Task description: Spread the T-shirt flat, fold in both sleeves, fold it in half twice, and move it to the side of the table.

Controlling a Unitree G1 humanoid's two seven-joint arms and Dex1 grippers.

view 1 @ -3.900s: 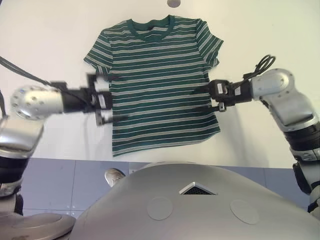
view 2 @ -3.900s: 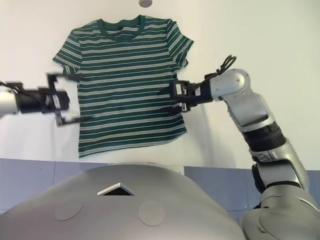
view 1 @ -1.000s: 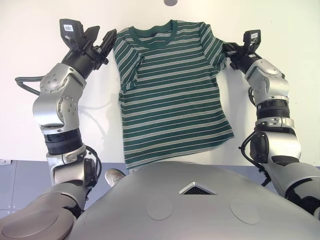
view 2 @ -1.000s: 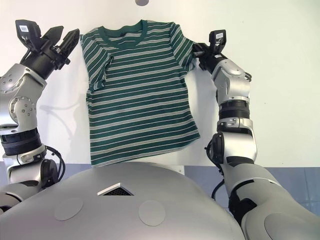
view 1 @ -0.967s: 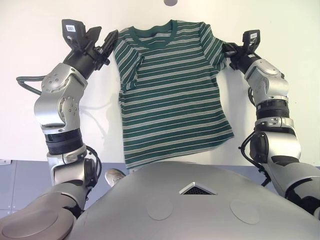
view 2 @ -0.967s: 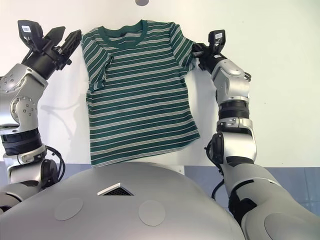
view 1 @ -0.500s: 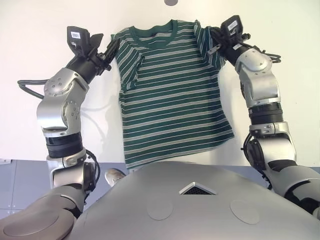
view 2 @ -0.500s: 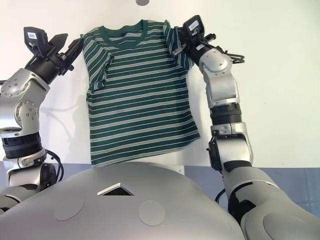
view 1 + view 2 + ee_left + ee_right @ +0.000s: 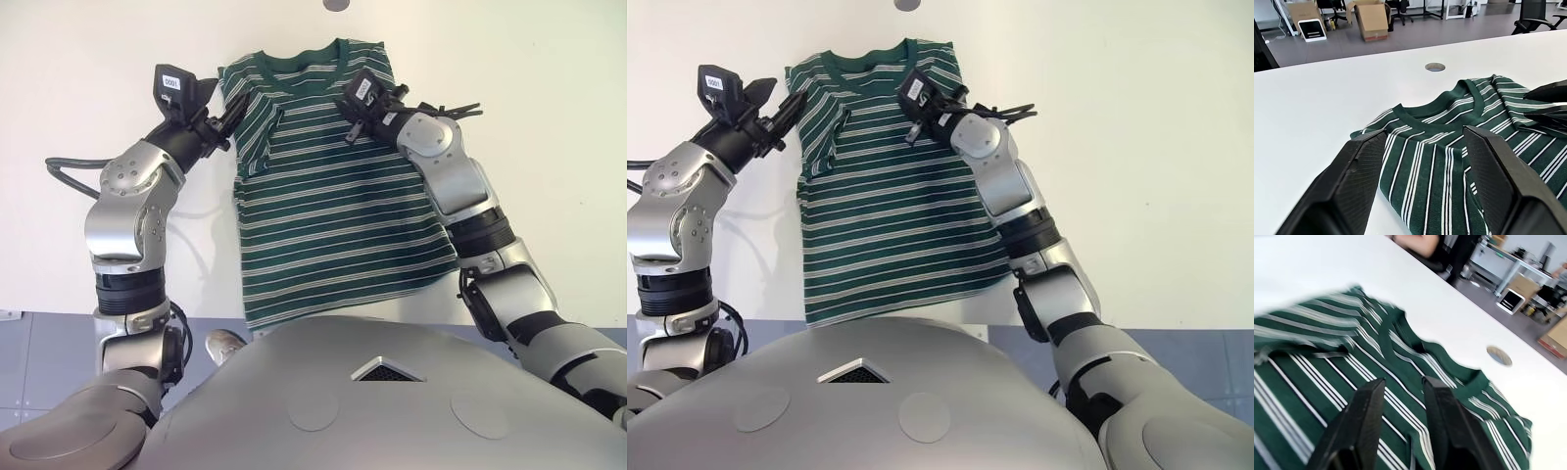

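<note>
**T-SHIRT: HANDLING PROPERTIES AND GRIP POINTS**

**Position.** The T-shirt (image 9: 333, 215) lies face up in the middle of the white table (image 9: 549, 117). Its collar is toward 12 o'clock and its hem toward 6 o'clock. The left sleeve (image 9: 251, 137) lies doubled inward. The right sleeve (image 9: 1508, 93) appears to be turned in over the chest, in a loose, raised fold.

**Grippers.** The left gripper (image 9: 230, 110) sits at 10 o'clock of the shirt, at the sleeve edge. Its fingers are partly open with nothing between them. The right gripper (image 9: 1403, 381) hangs over the chest at about 1 o'clock. Its fingers stand a narrow gap apart, and no cloth is visibly pinched.

**Material.** Judged to be a thin knit that is light, limp and non-fragile. It will not hold a crease. It sags from any single grip point, and a lifted layer is likely to drag the one below it.

**Where to grip.**
- Pinch at edges and corners, not at mid-panel.
- For the half fold, take two matching corners together. Use either the hem corners at 5 and 7 o'clock or the shoulders at 11 and 1 o'clock.
- Take all stacked layers in the pinch so the turned-in sleeves stay put.
- Carry the cloth low, since a high lift may let the sleeves fall open.
</note>
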